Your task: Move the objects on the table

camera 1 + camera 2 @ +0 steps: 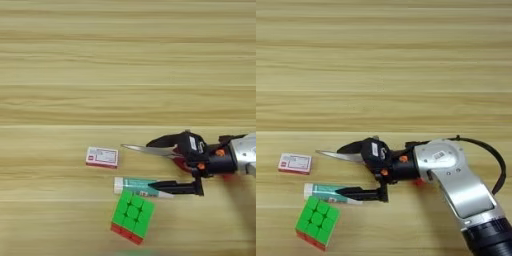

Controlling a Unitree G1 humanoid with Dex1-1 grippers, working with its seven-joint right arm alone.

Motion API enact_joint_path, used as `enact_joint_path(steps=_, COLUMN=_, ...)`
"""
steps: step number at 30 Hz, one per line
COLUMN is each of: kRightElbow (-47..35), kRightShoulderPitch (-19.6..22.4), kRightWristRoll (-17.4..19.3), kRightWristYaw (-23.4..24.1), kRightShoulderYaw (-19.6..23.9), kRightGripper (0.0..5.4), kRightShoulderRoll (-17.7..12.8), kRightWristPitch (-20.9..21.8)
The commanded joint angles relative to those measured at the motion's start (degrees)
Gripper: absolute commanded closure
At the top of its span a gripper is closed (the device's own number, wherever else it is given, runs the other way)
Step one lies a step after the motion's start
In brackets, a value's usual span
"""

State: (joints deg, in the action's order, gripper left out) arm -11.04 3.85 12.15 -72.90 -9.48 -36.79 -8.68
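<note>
Nearest lay the puzzle cube (pixel 132 216); behind it the pincer (pixel 159 165) stood spread over the scissors (pixel 150 149) (stiff, light, best taken mid-blade).

Tabletop (pixel 125 60): light wood grain, pale tan with darker horizontal plank stripes.

Puzzle cube (pixel 132 216): bright green top in a grid of nine squares, red along the lower sides.

Glue stick (pixel 135 185): white cap end, teal band on a white body.

Small box (pixel 102 157): white face with faint print, red edging.

Scissors (pixel 150 149): silvery grey blades; a glimpse of red at the handles under my pincer.

My pincer (pixel 350 170): two black fingers, black housing with a white label and small orange spots.

My forearm (pixel 456 180): silver shell, black cuff at its lower end, black cable looping beside it.
</note>
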Motion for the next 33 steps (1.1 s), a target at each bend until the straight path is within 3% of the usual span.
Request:
enact_joint_path(steps=1, kRightElbow=-2.40, kRightShoulderPitch=5.27, kRightWristRoll=2.64, kRightWristYaw=3.10, kRightShoulderYaw=5.34, kRightGripper=0.23, kRightShoulderRoll=-2.08, kRightWristPitch=-1.02)
enact_joint_path(steps=9, kRightElbow=3.64, kRightShoulderPitch=7.75, kRightWristRoll=-0.19, kRightWristYaw=6.17, kRightShoulderYaw=8.35, kRightGripper=0.05, kRightShoulderRoll=-3.59, kRightWristPitch=-0.10)
enact_joint_path(steps=22, kRightElbow=15.31, kRightShoulderPitch=6.49, kRightWristRoll=4.12, kRightWristYaw=2.47, kRightShoulderYaw=20.65, kRightGripper=0.05, kRightShoulderRoll=-10.93, kRightWristPitch=0.75)
enact_joint_path(steps=33, kRightElbow=23.63, kRightShoulderPitch=2.95, kRightWristRoll=2.65, kRightWristYaw=-0.39, kRightShoulderYaw=21.51, kRightGripper=0.05, kRightShoulderRoll=-12.63, kRightWristPitch=3.25)
